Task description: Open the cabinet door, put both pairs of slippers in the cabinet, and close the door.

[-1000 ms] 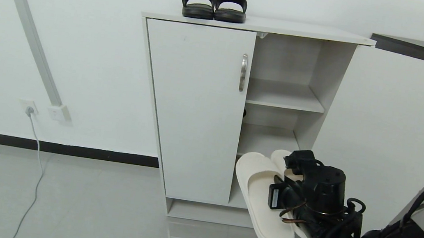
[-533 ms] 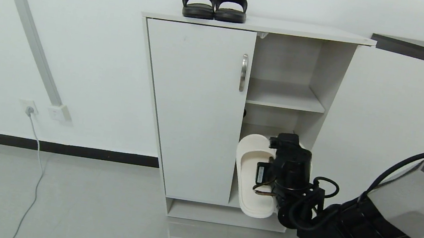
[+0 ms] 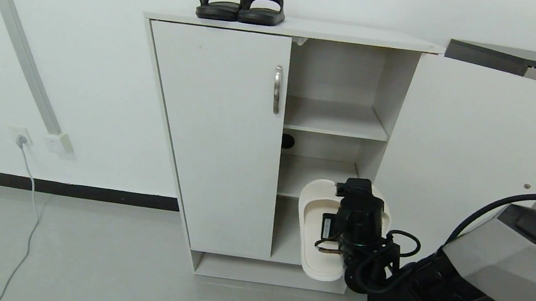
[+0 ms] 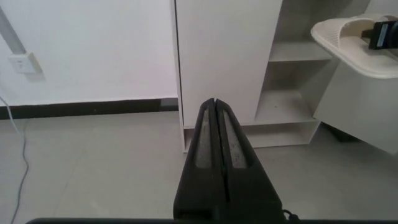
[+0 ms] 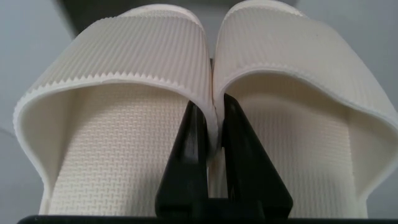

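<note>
The white slippers [image 3: 313, 220] have been carried to the cabinet [image 3: 207, 136] opening, pinched in the right tool [image 5: 213, 115]; a struck shelf [image 3: 306, 174] could dislodge them.

Right gripper [image 5: 213, 115] pinches white slippers [image 5: 118, 162]; left gripper's [image 4: 214, 104] fingers pressed together

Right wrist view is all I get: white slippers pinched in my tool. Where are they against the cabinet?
Observer: The white slippers hang toes up, in front of the open right half of the cabinet, level with its lower shelves.
Operator: Is the way in free?
Observer: Yes, the right door is swung wide open.
Operator: What else is left to load?
Observer: The black slippers sit on the cabinet top, above the shut left door.
</note>
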Controlling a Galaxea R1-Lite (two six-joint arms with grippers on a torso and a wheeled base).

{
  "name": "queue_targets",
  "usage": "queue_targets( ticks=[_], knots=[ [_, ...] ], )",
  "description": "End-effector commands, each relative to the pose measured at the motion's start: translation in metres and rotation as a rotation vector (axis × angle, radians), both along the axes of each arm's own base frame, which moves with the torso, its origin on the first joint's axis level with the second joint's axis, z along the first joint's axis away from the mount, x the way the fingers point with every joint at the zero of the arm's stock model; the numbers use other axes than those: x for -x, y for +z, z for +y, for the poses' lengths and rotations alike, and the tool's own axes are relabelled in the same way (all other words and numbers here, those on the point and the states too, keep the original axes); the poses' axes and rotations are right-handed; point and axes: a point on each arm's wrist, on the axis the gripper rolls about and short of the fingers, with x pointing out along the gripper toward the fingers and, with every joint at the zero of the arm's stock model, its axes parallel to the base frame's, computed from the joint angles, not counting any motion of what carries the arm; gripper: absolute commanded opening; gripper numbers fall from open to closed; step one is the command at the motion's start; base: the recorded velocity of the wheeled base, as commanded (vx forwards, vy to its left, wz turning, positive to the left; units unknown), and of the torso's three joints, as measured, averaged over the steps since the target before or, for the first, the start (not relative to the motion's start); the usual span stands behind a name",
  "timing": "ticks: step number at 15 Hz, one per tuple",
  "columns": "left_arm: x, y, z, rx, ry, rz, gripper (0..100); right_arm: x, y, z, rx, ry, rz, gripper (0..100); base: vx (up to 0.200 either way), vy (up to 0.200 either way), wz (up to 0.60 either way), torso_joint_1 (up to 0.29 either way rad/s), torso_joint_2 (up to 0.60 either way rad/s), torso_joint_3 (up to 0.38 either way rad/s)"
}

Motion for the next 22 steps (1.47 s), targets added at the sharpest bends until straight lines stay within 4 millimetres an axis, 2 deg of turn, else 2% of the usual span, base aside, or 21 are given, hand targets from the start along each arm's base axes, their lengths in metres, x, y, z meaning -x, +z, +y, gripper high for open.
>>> queue_targets(
  ticks=[1,17,22],
  knots=[
    [0.000,0.000,0.000,0.001,0.013,0.003,0,0.002,-0.012,-0.002,0.021,0.008,0.031,0,0.000,0.000,0.00,0.000,0.00,0.000],
    [0.000,0.000,0.000,0.004,0.016,0.003,0,0.008,-0.026,-0.001,-0.003,0.104,0.032,0,0.000,0.000,0.00,0.000,0.00,0.000],
    [0.000,0.000,0.000,0.003,0.015,0.003,0,0.005,-0.026,-0.001,-0.010,0.116,0.033,0,0.000,0.000,0.00,0.002,0.00,-0.169]
  ],
)
